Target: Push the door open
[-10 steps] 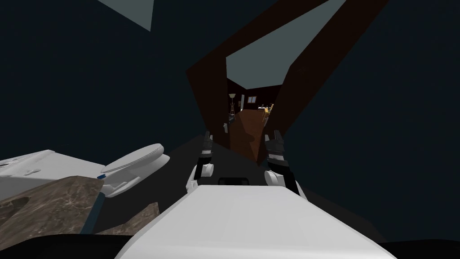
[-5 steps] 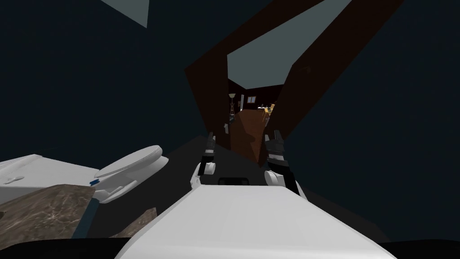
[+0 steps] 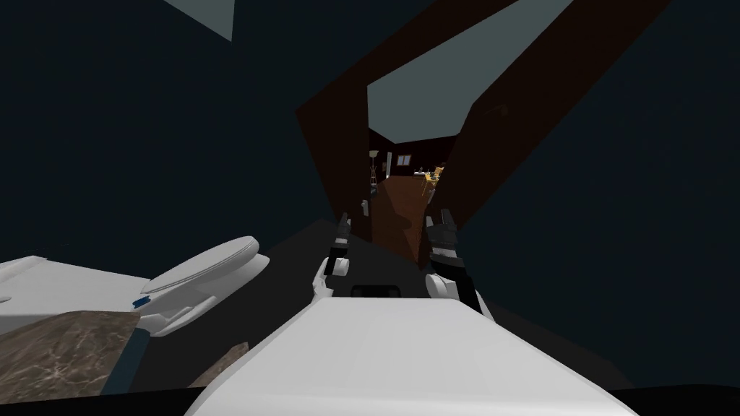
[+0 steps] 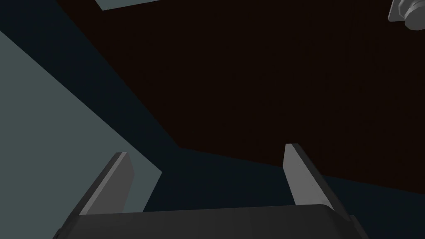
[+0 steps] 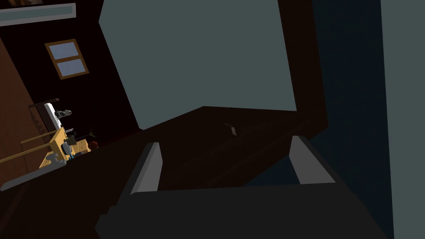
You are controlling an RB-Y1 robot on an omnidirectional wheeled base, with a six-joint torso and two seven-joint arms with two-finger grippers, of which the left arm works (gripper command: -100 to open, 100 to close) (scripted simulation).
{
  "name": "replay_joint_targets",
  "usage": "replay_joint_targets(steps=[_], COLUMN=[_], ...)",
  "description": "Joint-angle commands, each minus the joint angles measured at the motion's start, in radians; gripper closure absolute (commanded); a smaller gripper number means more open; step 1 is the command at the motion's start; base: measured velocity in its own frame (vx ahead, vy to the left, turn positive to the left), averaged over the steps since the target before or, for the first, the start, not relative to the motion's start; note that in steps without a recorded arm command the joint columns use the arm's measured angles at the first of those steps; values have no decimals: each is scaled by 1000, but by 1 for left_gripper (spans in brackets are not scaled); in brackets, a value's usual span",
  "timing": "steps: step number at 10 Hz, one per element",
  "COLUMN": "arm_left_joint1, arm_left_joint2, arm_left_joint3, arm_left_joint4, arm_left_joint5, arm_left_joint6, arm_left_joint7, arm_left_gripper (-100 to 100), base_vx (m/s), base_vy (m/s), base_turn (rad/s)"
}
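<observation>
The dark brown door [image 3: 334, 155] stands ajar straight ahead, swung to the left of the opening, with a grey handle [image 3: 365, 207] on its free edge. The left gripper [image 3: 342, 225] is close to the door's face, its fingers spread and holding nothing. The right gripper [image 3: 439, 222] is near the right doorframe [image 3: 506, 123], its fingers likewise released. A white toilet [image 3: 209, 263] sits off to the left.

You have a narrow gap [image 3: 399, 209] at centre between the door [image 3: 336, 159] and the doorpost [image 3: 491, 144]; a toilet [image 3: 206, 271] blocks the lower left.
</observation>
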State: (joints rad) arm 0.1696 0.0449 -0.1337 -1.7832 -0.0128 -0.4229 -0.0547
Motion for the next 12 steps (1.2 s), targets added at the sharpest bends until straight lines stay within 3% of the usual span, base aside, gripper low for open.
replay_joint_targets(steps=[1, 3, 4, 6, 7, 9, 10, 12], arm_left_joint1=[-9, -54, -54, -100, -100, -146, -146, -192], arm_left_joint2=[-3, -1, -1, 1, 1, 0, 0, -1], arm_left_joint3=[-7, -16, -16, -25, -25, -34, -34, -43], arm_left_joint4=[30, 97, 108, 176, 186, 250, 265, 341], arm_left_joint5=[-4, -7, -7, -10, -10, -14, -14, -17], arm_left_joint6=[-2, -2, -2, -2, -2, -1, -1, -1], arm_left_joint7=[1, 16, 16, 31, 31, 46, 46, 60], arm_left_gripper=[-100, -100, -100, -100, -100, -100, -100, -100], base_vx=[64, 74, 67, 65, 57, 57, 59, 54], base_vy=[65, 60, 60, 62, 57, 82, 62, 62], base_turn=[-17, -22, -18, -25, -18, -24, -22, -22])
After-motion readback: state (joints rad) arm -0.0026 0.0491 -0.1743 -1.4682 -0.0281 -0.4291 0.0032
